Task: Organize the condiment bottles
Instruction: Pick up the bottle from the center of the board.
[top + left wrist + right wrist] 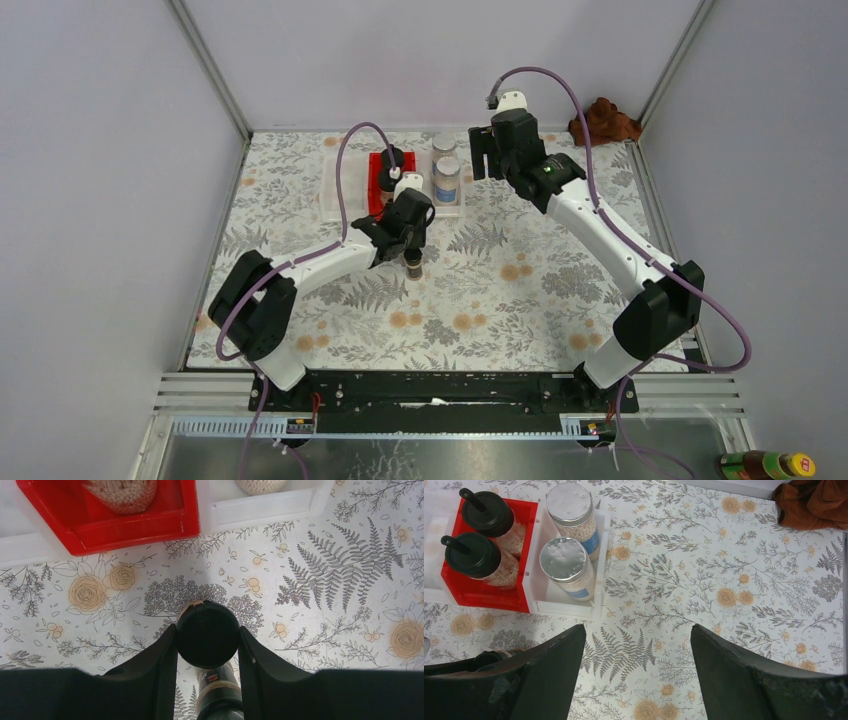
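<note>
Dark-brown slim jar with black cap [207,632] upright in left gripper [207,642], fingers closed against cap on both sides. Jar near red plastic bin [125,527], over floral tablecloth [325,605]; contact with cloth unclear. Red bin holds two clear jars with black domed caps [484,512]. Adjoining white bin [566,607] holds two silver-lidded blue-label jars [565,560]. Right gripper [639,640] spread wide, empty, hovers beside white bin.
</note>
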### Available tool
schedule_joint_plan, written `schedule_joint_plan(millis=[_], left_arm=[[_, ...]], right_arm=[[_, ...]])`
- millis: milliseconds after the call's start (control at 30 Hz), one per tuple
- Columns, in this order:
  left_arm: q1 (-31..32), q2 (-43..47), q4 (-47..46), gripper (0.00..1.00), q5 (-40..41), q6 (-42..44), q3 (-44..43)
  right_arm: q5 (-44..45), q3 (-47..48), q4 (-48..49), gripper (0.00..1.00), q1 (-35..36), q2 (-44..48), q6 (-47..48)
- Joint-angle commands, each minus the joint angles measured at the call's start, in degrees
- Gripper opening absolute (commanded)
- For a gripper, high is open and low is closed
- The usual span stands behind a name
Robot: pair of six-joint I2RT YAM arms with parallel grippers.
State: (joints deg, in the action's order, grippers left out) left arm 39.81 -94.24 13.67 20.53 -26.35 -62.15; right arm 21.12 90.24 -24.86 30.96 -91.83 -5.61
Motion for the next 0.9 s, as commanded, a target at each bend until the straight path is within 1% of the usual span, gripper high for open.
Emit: schedule_joint_plan(millis=[0,33,200,467,700,867], left_arm=[[0.33,0.73,-2.78,0.26,1.84,-0.18,0.56],[0.34,0.92,-2.77,0.23,2.02,-0.23,0.75],[0.35,2.27,-2.24,0.01,2.78,-0.44,1.27],[0.52,7.66,1.51,0.00,5.14,-1.19,0.70],[0.46,12.95,8.43,0.00,10.75,0.14,-5.06],[-1.18,13.34,10.67,0.00,15.04,2.39,-9.45]], right_arm=[[1.46,0.20,0.78,0.84,-0.43,3.14,0.61],[1.46,0.20,0.70,0.84,-0.41,3.21,0.60],[1.50,-0.02,0.55,0.84,-0.40,3.54,0.51],[1.95,-0.59,0.78,0.84,-0.43,4.20,0.48],[0.89,-1.06,0.95,0.84,-0.39,4.58,0.02],[0.00,-1.41,1.27,0.84,-0.45,5.03,-0.43]])
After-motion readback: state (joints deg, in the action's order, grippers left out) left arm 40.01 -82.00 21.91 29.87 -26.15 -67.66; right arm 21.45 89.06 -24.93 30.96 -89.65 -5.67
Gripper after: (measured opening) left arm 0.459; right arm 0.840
